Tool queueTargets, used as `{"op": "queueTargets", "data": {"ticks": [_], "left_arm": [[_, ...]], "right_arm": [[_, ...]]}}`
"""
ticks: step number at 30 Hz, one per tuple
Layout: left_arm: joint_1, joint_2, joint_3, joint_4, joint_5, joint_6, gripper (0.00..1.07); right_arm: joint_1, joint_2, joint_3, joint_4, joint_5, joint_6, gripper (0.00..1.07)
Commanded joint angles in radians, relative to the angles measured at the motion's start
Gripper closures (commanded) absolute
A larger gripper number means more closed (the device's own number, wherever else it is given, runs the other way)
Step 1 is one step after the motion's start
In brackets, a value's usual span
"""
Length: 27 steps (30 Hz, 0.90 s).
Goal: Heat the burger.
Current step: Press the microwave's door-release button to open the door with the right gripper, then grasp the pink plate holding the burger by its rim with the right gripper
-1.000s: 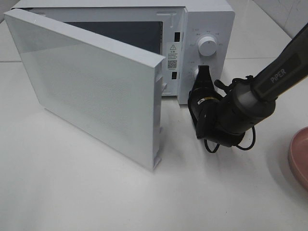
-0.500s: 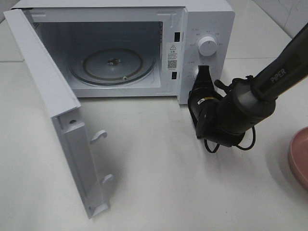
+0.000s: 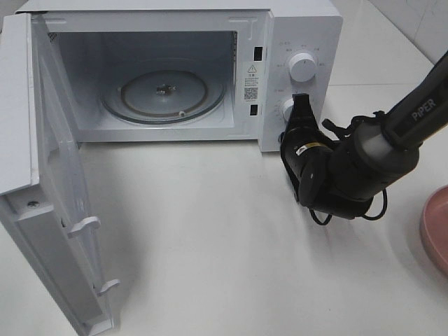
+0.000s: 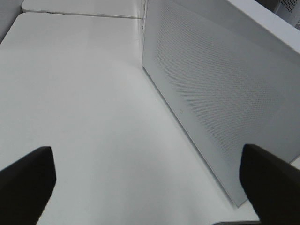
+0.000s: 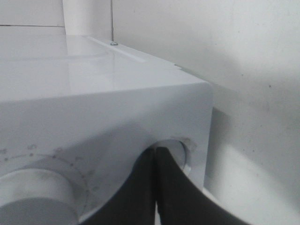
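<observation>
Microwave (image 3: 301, 28) sits at the top of the high view. Its door (image 3: 42, 210) is swung fully open to the left edge of the frame, inner side with two latch hooks facing right. The cavity is exposed, with the glass turntable (image 3: 164, 94) in the middle of it.

The right pincer (image 3: 301, 105) is centre-right in the high view. Its fingers (image 5: 140, 197) are pressed flat together with nothing between them. The tips are up at the control panel by the lower knob (image 3: 285, 107), just under the upper knob (image 3: 302, 68). In that arm's wrist view the tips look to be touching a round fitting near the panel's edge, but I can't confirm contact.

The left pincer (image 4: 150, 187) is outside the high view. In its own wrist view the two dark fingertips (image 4: 26, 183) sit in the lower-left and lower-right corners. They are spread wide and grip nothing, with only white tabletop (image 3: 210, 231) between them. The door's outer face, with its dotted mesh, fills the upper right of that view.

A sliver of the pink plate (image 3: 435, 227) shows at the right edge of the high view, on the tabletop and well apart from the microwave.

The burger is not visible in any view, so I can't tell where it is.
</observation>
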Motion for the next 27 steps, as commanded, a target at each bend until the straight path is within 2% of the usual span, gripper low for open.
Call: {"op": "queueTargets", "data": {"ticks": [1,9,19,22,24,27], "left_arm": [[0.002,-0.015,0.000,-0.009,-0.014,0.000,0.07],[0.002,-0.015,0.000,-0.009,-0.014,0.000,0.07],[0.002,-0.015,0.000,-0.009,-0.014,0.000,0.07],[0.002,-0.015,0.000,-0.009,-0.014,0.000,0.07],[0.002,-0.015,0.000,-0.009,-0.014,0.000,0.07],[0.002,-0.015,0.000,-0.009,-0.014,0.000,0.07]], "right_arm": [[0.000,-0.040,0.024,0.010,-0.063,-0.002,1.07],[0.008,-0.095,0.094,-0.024,0.043,-0.017,1.07],[0.008,-0.233,0.220,-0.044,0.170,-0.154,1.07],[0.007,-0.287,0.260,-0.072,0.224,-0.231,1.07],[0.005,-0.354,0.306,-0.085,0.308,-0.371,1.07],[0.004,-0.403,0.317,-0.083,0.407,-0.500,1.07]]}}
